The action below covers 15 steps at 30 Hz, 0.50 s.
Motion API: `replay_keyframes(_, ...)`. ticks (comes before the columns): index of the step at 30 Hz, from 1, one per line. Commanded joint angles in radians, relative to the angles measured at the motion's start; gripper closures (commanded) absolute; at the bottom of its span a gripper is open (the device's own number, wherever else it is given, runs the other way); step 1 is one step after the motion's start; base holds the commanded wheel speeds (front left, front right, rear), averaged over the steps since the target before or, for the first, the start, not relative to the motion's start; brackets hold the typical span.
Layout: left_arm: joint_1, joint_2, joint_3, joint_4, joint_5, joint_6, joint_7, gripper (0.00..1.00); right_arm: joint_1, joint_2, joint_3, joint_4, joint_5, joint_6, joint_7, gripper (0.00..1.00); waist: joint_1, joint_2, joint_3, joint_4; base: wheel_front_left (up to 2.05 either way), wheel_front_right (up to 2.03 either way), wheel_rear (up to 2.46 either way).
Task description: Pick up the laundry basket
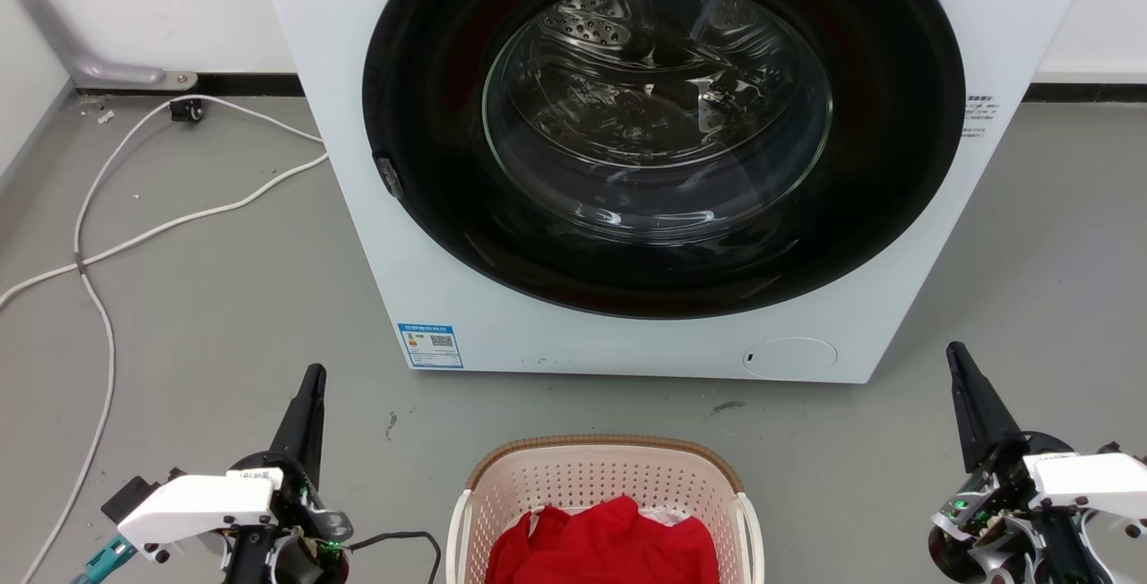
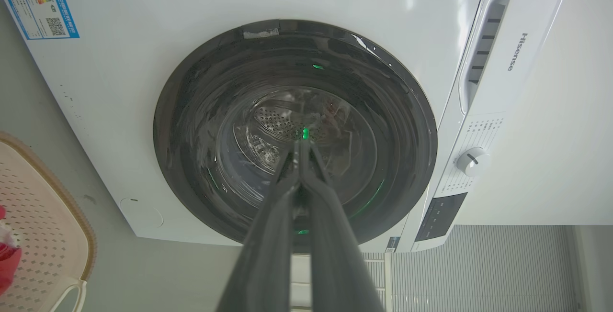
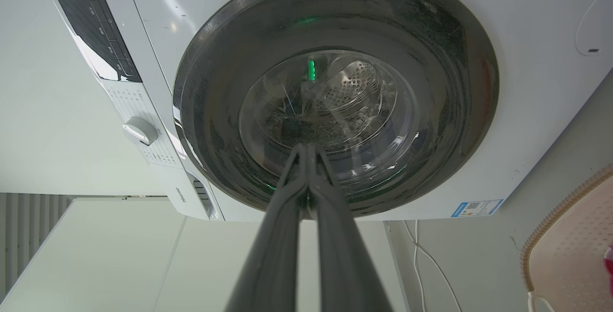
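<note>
The laundry basket (image 1: 573,476), cream-white and perforated with a brown woven-look rim, sits on the grey floor at the bottom centre of the head view, with red cloth (image 1: 605,544) inside. Its rim shows at the left edge of the left wrist view, laundry basket (image 2: 43,235), and at the lower right of the right wrist view, laundry basket (image 3: 570,250). My left gripper (image 1: 314,375) is shut and empty, off to the basket's left. My right gripper (image 1: 955,353) is shut and empty, off to the basket's right. Both point toward the washing machine; neither touches the basket.
A white front-loading washing machine (image 1: 448,235) with a dark round door (image 1: 663,118) stands right behind the basket. White cables (image 1: 99,253) trail over the floor at the left. Bare grey floor lies on either side of the basket.
</note>
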Motion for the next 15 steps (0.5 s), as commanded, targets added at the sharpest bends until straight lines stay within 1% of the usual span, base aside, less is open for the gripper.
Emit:
replay_keyframes(1,-0.006,-0.002,0.003,-0.001,-0.002,-0.003,0.002,1.00,-0.011,0.002,0.001,0.001,0.003,0.000,0.001,1.00,0.0000,0.0000,0.000,0.000,0.00,0.00,0.00)
replay_keyframes(15,-0.006,-0.002,0.003,-0.001,-0.002,-0.002,0.002,1.00,-0.011,0.002,0.001,0.001,0.003,0.000,0.001,1.00,0.0000,0.0000,0.000,0.000,0.00,0.00,0.00)
